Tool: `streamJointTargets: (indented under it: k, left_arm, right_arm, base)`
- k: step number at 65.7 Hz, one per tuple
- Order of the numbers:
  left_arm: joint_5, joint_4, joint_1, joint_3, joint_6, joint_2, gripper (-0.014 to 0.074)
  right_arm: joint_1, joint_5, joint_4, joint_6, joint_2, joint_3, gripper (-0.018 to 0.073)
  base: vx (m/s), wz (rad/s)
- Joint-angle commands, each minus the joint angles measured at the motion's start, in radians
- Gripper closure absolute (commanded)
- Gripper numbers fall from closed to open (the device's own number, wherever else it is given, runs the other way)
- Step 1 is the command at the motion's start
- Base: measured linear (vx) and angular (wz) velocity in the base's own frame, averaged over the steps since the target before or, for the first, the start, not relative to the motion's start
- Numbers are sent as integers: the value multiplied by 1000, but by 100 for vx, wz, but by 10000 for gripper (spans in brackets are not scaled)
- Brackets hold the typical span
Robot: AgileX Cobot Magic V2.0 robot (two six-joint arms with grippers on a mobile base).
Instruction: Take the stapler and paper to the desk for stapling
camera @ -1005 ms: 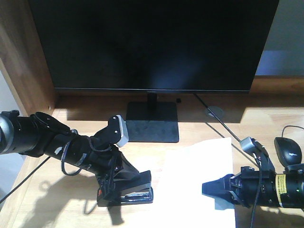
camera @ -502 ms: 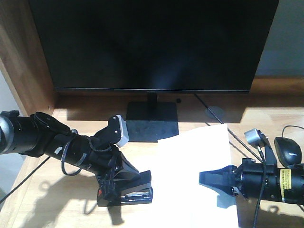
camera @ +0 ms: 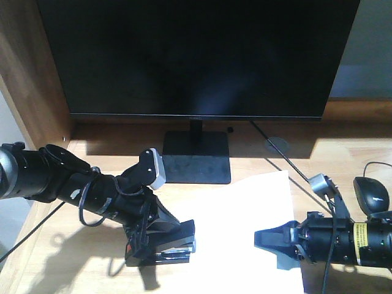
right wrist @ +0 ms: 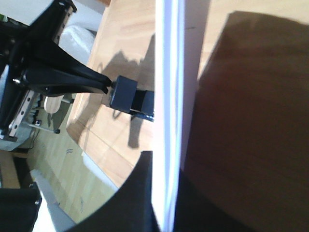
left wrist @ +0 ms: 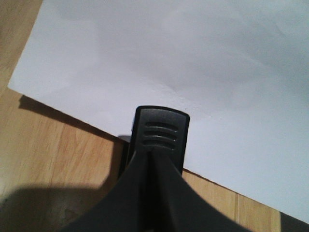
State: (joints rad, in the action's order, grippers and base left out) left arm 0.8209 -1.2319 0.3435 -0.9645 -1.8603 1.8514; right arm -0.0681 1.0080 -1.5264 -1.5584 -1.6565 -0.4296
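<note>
The left gripper [camera: 158, 237] is pinched shut on the black stapler [camera: 174, 250], which sits low over the front of the desk [camera: 343, 162]. The right gripper [camera: 269, 241] is closed flat on the right side of the paper [camera: 239, 214]. In the right wrist view the sheet shows edge-on as one thin white line between the two fingers. The paper spreads out between the two arms, and its left edge comes right up to the stapler's open mouth. I cannot tell if it is inside yet. The paper looks very light and floppy. I think it will bend, flap and crease easily, and a hard tug could tear it, so a flat pinch near the edge is the kind way to hold it. The stapler looks hard, smooth and a bit heavy, so it may slip. Holding it by the back of its body leaves the mouth free for the sheet. The desk is smooth pale wood, with bright sun and dark shadows on it, so paper should slide on it easily. There is not much room. The big black monitor [camera: 196, 55] and its stand [camera: 196, 162] are close behind, a brown side panel [camera: 30, 67] is on the left, and a mouse [camera: 371, 193] with its cable lies just beside the right arm.
</note>
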Motion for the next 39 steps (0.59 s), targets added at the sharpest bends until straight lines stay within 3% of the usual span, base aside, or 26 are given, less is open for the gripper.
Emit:
streamJointTargets:
  k: [1, 39]
  left_arm:
    - [33, -42, 5, -24, 8, -42, 603]
    - [33, -42, 5, -24, 8, -42, 603]
  right_arm:
    - [-1, 84, 50, 34, 6, -18, 561]
    - [7, 129, 169, 39, -28, -18, 561]
  base:
    - [0, 0]
    - [0, 0]
